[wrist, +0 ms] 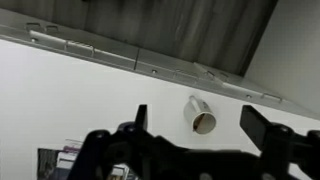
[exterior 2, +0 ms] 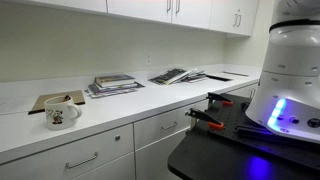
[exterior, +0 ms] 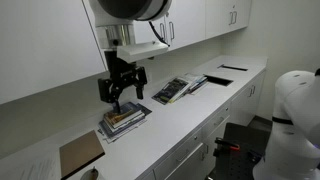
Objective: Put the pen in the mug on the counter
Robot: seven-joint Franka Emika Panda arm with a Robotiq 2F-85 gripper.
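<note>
A white mug (exterior 2: 62,114) with a dark print stands upright on the white counter (exterior 2: 150,108), in front of a brown board (exterior 2: 45,101). In the wrist view the mug (wrist: 201,117) shows from above, its mouth open, between my two fingers and far below them. A small dark mark sits inside its rim; I cannot tell whether it is the pen. No pen shows elsewhere. My gripper (exterior: 122,97) hangs above a stack of books (exterior: 125,119). It is open and empty in the wrist view (wrist: 196,111). The gripper is out of view in the exterior view that shows the mug.
More books and magazines (exterior: 177,89) lie further along the counter, also seen in an exterior view (exterior 2: 176,75). The brown board (exterior: 80,155) lies next to the stack. White wall cabinets hang above. The arm's white base (exterior 2: 290,80) stands on a dark table.
</note>
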